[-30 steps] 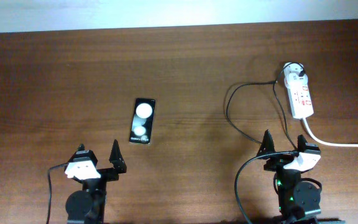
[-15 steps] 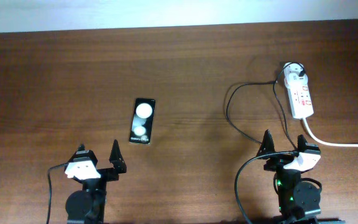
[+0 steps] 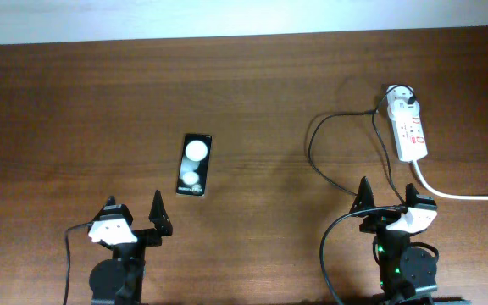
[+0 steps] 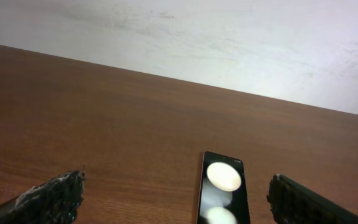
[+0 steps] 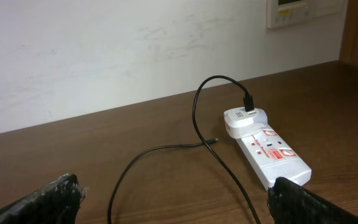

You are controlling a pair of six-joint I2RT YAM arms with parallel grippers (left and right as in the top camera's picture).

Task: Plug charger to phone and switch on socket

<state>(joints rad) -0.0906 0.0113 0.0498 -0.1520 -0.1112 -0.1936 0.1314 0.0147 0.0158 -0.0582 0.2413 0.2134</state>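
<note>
Both arms sit low at the near edge of the table (image 3: 74, 102), and neither is holding anything. The left gripper (image 3: 134, 207) has its fingers spread wide, and so does the right gripper (image 3: 387, 191).

The socket (image 3: 411, 131) lies flat toward the far right of the table, just beyond the right gripper and a little to its outer side, with red marks along its top. Its thick white cord (image 3: 460, 195) runs off from its near end toward the right edge.

The charger (image 3: 310, 146) is plugged in at the socket's far end, where its white adapter (image 5: 244, 118) sits. From there the thin black cable arcs up, loops out on the socket's left and comes back toward the right arm. The small connector tip (image 5: 214, 141) rests loose on the wood just left of the socket's far end, plugged into nothing.

The phone (image 3: 194, 164) lies face up, well to the left of the socket and apart from the cable. It is just ahead of the left gripper, and two round lights are reflected in its glass. From the left wrist it shows between the spread fingers (image 4: 55, 196), nearer the right one.
</note>
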